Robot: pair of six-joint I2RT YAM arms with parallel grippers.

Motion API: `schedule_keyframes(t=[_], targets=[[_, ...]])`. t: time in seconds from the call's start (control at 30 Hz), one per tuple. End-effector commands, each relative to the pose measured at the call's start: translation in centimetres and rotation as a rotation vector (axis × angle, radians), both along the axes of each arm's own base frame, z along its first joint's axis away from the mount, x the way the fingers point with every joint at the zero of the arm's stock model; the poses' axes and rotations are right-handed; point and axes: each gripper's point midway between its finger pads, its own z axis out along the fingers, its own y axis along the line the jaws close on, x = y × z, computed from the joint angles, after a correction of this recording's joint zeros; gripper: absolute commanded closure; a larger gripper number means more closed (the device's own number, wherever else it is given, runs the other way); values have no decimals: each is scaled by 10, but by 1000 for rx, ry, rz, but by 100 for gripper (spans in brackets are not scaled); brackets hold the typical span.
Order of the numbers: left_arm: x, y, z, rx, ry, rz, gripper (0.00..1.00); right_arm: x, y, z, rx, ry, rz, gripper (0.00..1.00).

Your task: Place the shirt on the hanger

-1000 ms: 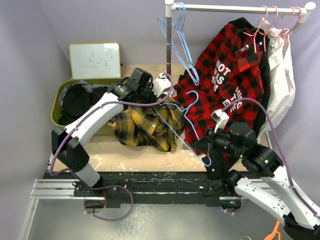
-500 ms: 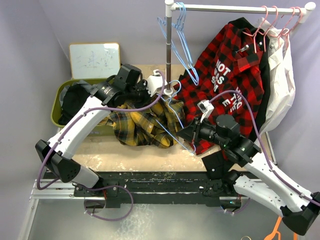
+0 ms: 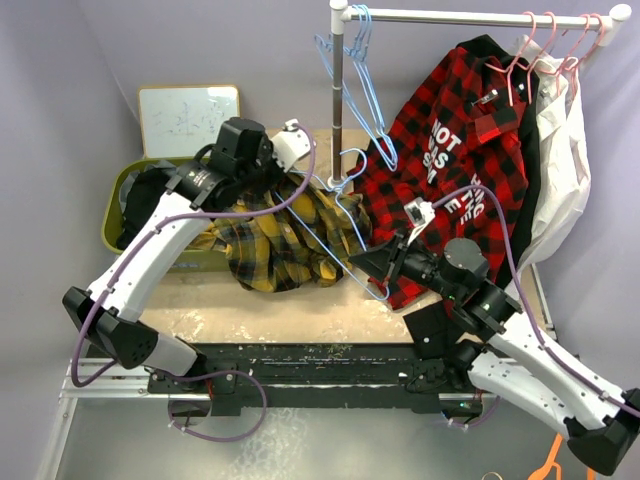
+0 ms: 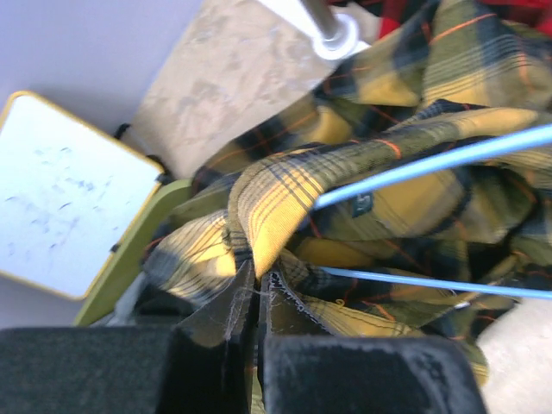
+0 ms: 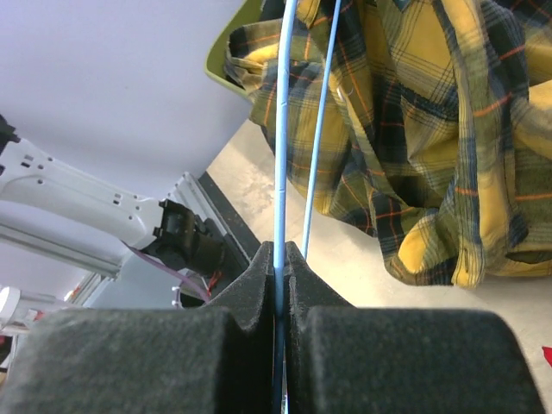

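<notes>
Right gripper [image 5: 279, 256] clamps the hanger [image 5: 281, 121], lengthwise pointing toward the shirt [image 5: 414, 129].

Left arm [image 3: 150, 262] is stretched way out forward, left gripper [image 4: 253, 285] pinched tight. Right arm [image 3: 520, 350] reaches in toward the left, right gripper [image 5: 280, 254] squeezed closed too.

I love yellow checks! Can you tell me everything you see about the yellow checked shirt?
The shirt is soft-looking flannel, yellow with dark navy checks and thin orange lines. It lies crumpled in a heap on the table, next to the green bin. The left gripper pinches a fold of it. The light-blue hanger, held by the right gripper, pokes its thin wire under another fold.
</notes>
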Motion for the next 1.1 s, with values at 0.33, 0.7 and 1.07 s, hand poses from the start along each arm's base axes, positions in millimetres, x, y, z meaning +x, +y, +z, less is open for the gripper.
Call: schedule_keyframes(t=[0.33, 0.7, 1.07], targets=[[-18, -10, 64, -176, -59, -85, 97, 17, 25, 22, 64, -119, 21, 100], [-45, -22, 55, -228, 43, -202, 97, 80, 61, 16, -19, -216, -84, 100], [-20, 1, -12, -199, 107, -53, 3, 74, 70, -6, -50, -237, -14, 100]])
